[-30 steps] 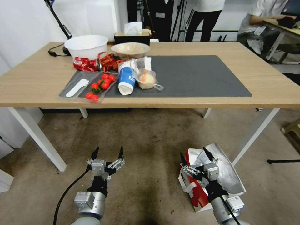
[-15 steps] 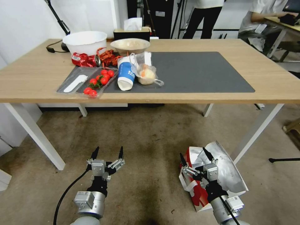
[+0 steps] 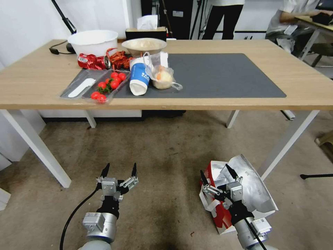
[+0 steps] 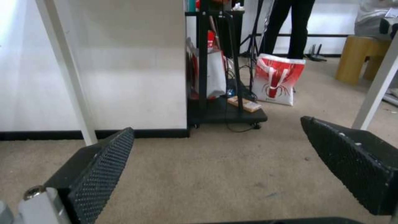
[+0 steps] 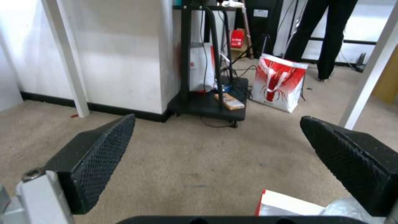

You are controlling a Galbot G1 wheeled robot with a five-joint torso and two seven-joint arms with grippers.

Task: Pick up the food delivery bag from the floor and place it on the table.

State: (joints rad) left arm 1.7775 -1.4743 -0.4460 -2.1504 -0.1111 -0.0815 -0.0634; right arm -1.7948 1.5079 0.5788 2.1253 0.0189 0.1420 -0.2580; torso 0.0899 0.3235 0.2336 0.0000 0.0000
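R gripper (image 3: 215,172) wide open (empty) over bag (image 3: 255,194).

Both arms end in silver-grey metal wrist cylinders with black collars. Each gripper, the left gripper (image 3: 119,170) and right gripper (image 3: 214,172), carries two slim black pointed fingers (image 4: 104,174) with dimpled pads, on silver brackets with small screws. A black cable (image 3: 71,218) loops off the left arm.

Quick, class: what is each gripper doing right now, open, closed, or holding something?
Left gripper: open, empty, over the floor.
Right gripper: open, empty, above the bag.
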